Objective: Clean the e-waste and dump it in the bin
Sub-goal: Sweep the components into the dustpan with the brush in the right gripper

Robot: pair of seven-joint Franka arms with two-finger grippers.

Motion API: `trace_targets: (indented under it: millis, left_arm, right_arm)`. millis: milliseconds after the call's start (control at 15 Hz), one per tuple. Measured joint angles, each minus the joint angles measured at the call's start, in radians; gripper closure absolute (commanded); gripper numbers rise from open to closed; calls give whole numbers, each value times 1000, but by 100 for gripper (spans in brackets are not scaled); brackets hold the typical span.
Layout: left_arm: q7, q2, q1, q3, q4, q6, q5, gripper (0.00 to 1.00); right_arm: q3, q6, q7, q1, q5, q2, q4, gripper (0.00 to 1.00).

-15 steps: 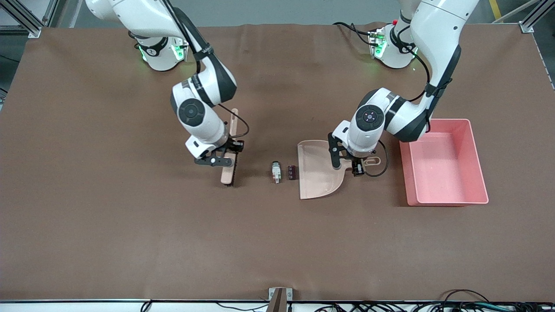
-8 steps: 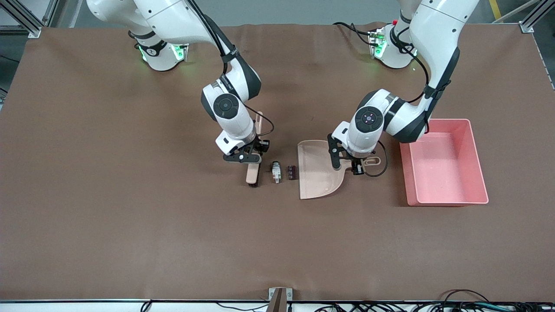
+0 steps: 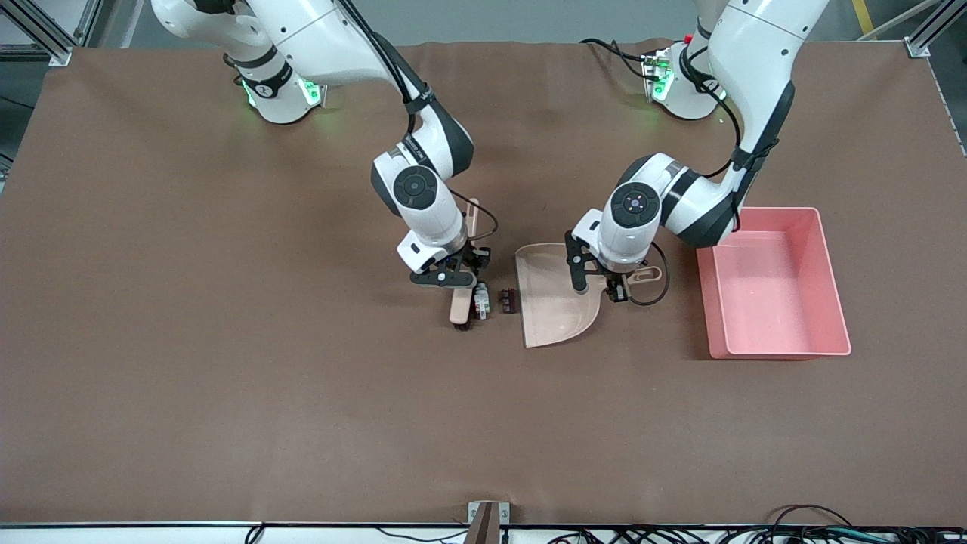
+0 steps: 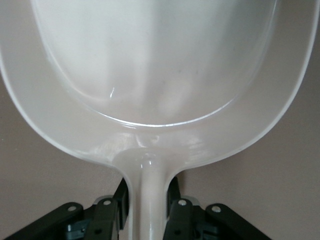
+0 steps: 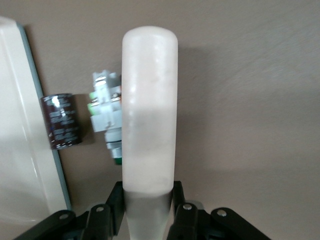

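Note:
The e-waste lies on the brown table: a white-grey part (image 3: 481, 302) and a dark maroon part (image 3: 508, 300), side by side. They also show in the right wrist view, the white part (image 5: 106, 116) and the dark part (image 5: 62, 121). My right gripper (image 3: 456, 273) is shut on a pink-beige brush (image 3: 459, 308), whose head (image 5: 150, 110) touches the white part. My left gripper (image 3: 613, 284) is shut on the handle (image 4: 148, 192) of the beige dustpan (image 3: 555, 302), whose open edge (image 5: 22, 150) lies right beside the dark part. The pink bin (image 3: 778, 351) stands beside the dustpan, toward the left arm's end.
The dustpan's scoop (image 4: 150, 75) holds nothing. A black cable loops from the left wrist beside the dustpan handle (image 3: 656, 291). A metal bracket (image 3: 487, 517) sits at the table edge nearest the front camera.
My right arm has swept the brush toward the left arm's end until it reaches the white part. The left gripper has closed further on the dustpan's handle.

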Motion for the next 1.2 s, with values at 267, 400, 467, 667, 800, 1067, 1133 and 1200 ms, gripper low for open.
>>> trace_targets:
  millis: [267,400,467,667,800,1067,1133,1200]
  left_arm:
    - [0,1,0,0,0,0,12,83]
    - [0,1,0,-1,0,0,38,89]
    - [0,1,0,-1,0,0,44,90]
    - [0,1,-2,-2,0,0,58,92]
    - [0,1,-2,-3,1,0,60,92]
    - [0,1,-2,-3,1,0,60,93]
    - [0,1,-2,-2,1,0,60,93]
    - [0,1,-2,-2,1,0,60,93]
  right_arm:
    - [33,0,0,1,9,24,42,99]
    - [40,0,0,5,46,40,69,99]
    - [41,0,0,8,52,48,83,99]
    - [44,0,0,25,61,70,117,99]
    - [44,0,1,36,62,79,127,99]
    - [45,54,6,57,93,90,132,99]
    - [45,67,6,66,107,93,132,99]
    - [45,75,6,74,120,96,135,99]
